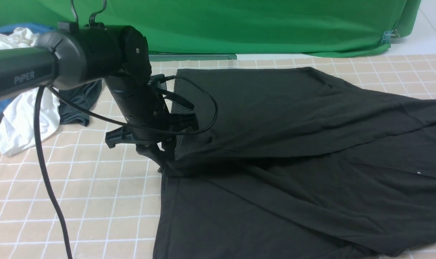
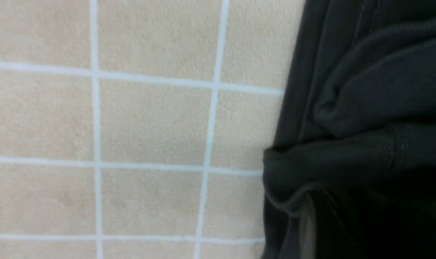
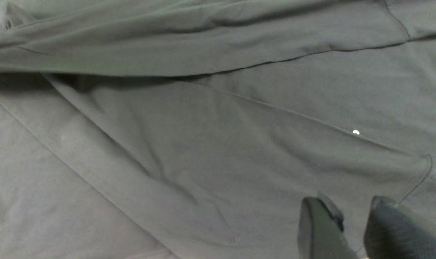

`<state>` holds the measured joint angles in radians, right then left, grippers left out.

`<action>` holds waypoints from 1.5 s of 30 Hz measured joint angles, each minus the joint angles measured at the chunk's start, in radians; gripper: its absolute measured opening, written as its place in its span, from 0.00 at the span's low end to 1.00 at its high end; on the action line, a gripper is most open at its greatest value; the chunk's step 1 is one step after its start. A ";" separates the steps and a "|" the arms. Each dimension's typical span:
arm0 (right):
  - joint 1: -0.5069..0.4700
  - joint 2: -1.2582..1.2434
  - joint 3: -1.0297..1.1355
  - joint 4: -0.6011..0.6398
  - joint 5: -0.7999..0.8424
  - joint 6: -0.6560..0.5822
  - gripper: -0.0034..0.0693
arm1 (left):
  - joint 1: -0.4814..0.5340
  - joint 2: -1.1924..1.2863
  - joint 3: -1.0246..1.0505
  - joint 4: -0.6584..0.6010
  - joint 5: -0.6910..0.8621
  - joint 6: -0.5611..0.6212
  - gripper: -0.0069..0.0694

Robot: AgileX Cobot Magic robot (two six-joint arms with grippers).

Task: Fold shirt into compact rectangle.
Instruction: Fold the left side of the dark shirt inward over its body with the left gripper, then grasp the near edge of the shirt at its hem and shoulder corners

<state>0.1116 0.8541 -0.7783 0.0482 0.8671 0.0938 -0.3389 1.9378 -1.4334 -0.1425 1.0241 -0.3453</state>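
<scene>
The black shirt [image 1: 293,144] lies spread over the checked table, its far part folded toward the front in a raised layer. My left gripper [image 1: 164,163] is down at the left end of that fold, at the shirt's left edge. In the left wrist view, bunched hem of the shirt [image 2: 347,165] drapes over one finger [image 2: 305,226]; the jaws are lost in dark cloth. My right gripper [image 3: 351,210] hovers over flat fabric of the shirt [image 3: 203,144], its fingers apart with nothing between them. It is outside the front view.
A white garment [image 1: 20,118] and a smaller dark grey garment [image 1: 79,100] lie at the far left. A green backdrop [image 1: 239,25] closes the back. The left arm's cable [image 1: 45,169] hangs over the beige checked mat [image 1: 77,187].
</scene>
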 joint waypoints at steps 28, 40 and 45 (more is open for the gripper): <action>0.000 0.134 -0.012 0.058 0.012 -0.185 0.08 | 0.047 -0.175 0.094 -0.120 0.186 0.162 0.11; 0.000 0.272 -0.026 0.101 0.024 -0.192 0.08 | -0.149 -0.400 0.578 -0.155 0.041 -0.018 0.18; 0.000 0.273 -0.026 0.101 0.020 -0.192 0.08 | -0.242 -0.391 0.595 -0.067 -0.088 -0.162 0.36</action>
<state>0.1116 1.1274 -0.8038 0.1491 0.8869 -0.0983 -0.5810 1.5466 -0.8388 -0.2099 0.9360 -0.5074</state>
